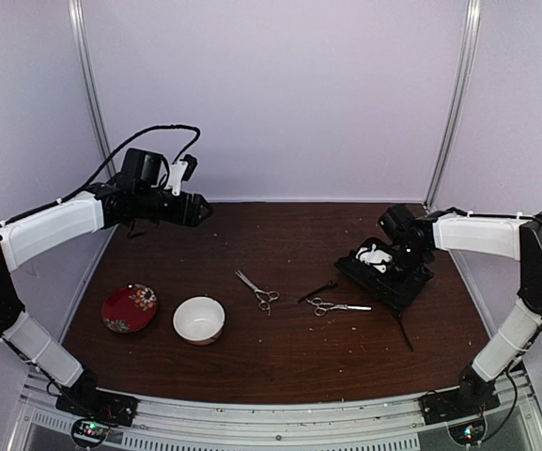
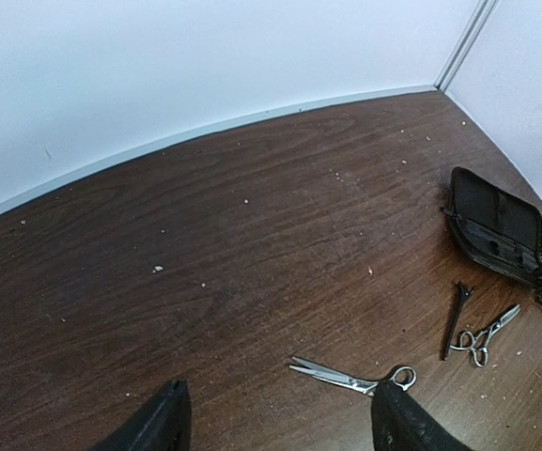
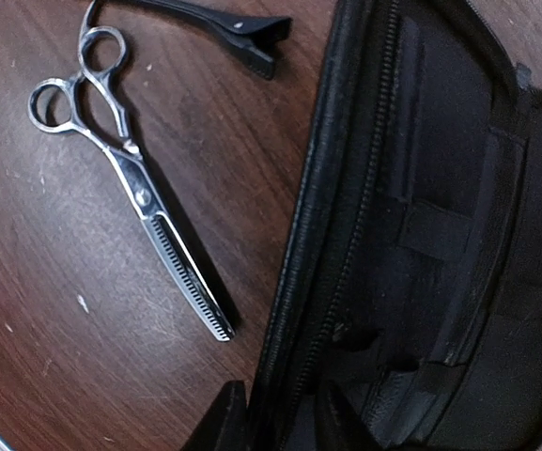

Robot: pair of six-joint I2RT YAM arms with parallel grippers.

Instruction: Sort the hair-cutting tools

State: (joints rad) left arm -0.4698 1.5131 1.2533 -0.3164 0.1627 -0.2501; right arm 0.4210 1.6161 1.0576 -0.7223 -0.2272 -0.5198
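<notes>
Plain silver scissors lie mid-table. Toothed thinning scissors lie just left of the open black pouch, with a black clip beside their ring handles. A thin black stick lies in front of the pouch. My right gripper is down at the pouch, its fingers pinching the zipped left rim. My left gripper hangs open high over the back left of the table, holding nothing.
A white bowl and a red patterned plate stand at the front left. White walls close in the table at the back and both sides. Small crumbs dot the dark wood.
</notes>
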